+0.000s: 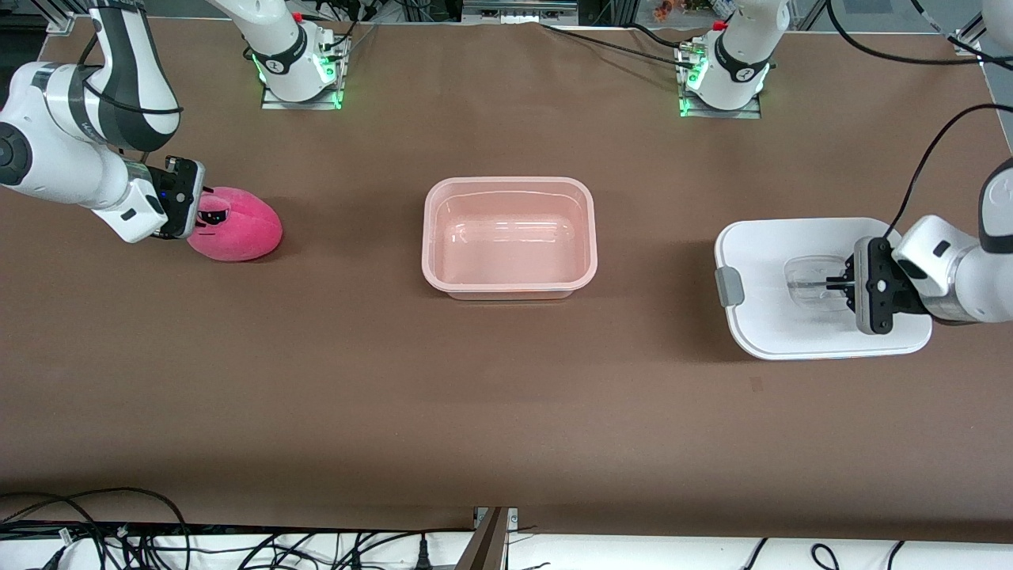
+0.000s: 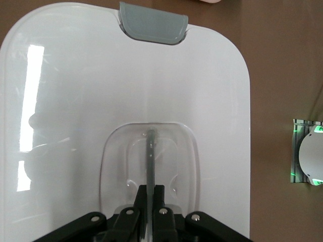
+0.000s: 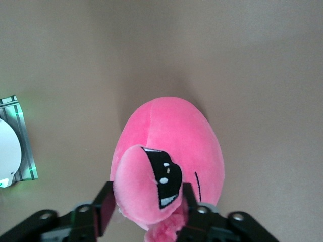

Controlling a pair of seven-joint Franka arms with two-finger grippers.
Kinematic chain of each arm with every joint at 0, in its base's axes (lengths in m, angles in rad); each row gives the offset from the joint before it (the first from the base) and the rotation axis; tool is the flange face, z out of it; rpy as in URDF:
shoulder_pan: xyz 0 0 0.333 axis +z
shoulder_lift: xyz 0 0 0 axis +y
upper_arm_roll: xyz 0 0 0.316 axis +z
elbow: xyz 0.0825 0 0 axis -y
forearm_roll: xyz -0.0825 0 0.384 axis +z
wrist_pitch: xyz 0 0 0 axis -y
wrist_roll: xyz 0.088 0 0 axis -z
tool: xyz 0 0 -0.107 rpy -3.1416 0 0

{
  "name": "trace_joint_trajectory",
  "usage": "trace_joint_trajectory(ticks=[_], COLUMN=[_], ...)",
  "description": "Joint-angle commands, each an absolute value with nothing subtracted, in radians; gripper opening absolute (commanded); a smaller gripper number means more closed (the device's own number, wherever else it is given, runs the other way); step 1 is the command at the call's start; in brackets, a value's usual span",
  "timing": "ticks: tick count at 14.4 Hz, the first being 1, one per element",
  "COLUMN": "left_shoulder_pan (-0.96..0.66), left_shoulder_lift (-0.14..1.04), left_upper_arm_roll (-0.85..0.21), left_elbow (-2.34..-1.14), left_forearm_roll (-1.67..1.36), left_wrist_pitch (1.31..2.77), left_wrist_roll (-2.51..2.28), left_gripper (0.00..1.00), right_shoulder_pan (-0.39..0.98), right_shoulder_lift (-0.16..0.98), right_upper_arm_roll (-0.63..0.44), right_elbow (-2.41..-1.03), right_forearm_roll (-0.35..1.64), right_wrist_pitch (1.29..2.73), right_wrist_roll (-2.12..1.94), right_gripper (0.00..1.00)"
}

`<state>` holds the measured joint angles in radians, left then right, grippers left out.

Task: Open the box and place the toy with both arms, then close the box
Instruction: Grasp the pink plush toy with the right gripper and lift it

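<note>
The box's pink tub (image 1: 509,183) stands open in the middle of the table. Its white lid (image 1: 791,245) is at the left arm's end, with a grey clip (image 1: 729,286). My left gripper (image 1: 832,282) is shut on the thin rib of the lid's clear handle (image 2: 151,151); the lid (image 2: 75,101) fills the left wrist view under the gripper (image 2: 151,194). The pink plush toy (image 1: 241,229) lies at the right arm's end. My right gripper (image 1: 202,214) is closing on the toy's protruding eye bulge (image 3: 151,186), with the fingers still open on both sides of it.
The arm bases (image 1: 297,63) (image 1: 724,71) stand at the table's edge farthest from the front camera. Cables (image 1: 119,538) lie along the edge nearest it. Bare brown table (image 1: 506,396) lies between tub, toy and lid.
</note>
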<state>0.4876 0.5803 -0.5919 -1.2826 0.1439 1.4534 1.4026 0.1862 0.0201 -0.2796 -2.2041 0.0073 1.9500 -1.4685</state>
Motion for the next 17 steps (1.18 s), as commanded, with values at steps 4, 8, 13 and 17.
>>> trace_joint_trajectory(ticks=[4, 8, 13, 17], left_shoulder_pan=[0.465, 0.465, 0.465, 0.463], left_shoulder_lift=[0.569, 0.571, 0.571, 0.571], left_upper_arm_roll=[-0.606, -0.606, -0.606, -0.606], left_elbow=[-1.262, -1.266, -1.266, -1.266], left_forearm_roll=[0.146, 0.138, 0.135, 0.135], left_wrist_pitch=[1.433, 1.433, 1.431, 1.431], left_wrist_roll=[1.414, 1.404, 1.401, 1.401], left_gripper=[0.0, 0.0, 0.0, 0.0], right_shoulder_pan=[0.189, 0.189, 0.205, 0.276], right_shoulder_lift=[-0.003, -0.003, 0.003, 0.003], right_upper_arm_roll=[-0.282, -0.278, -0.267, -0.241], right_elbow=[-2.227, -2.169, -2.024, -1.889], right_forearm_roll=[0.029, 0.071, 0.138, 0.138], right_wrist_pitch=[1.985, 1.941, 1.787, 1.674], right_wrist_roll=[-1.463, -1.321, -0.977, -0.576], right_gripper=[0.0, 0.0, 0.0, 0.0])
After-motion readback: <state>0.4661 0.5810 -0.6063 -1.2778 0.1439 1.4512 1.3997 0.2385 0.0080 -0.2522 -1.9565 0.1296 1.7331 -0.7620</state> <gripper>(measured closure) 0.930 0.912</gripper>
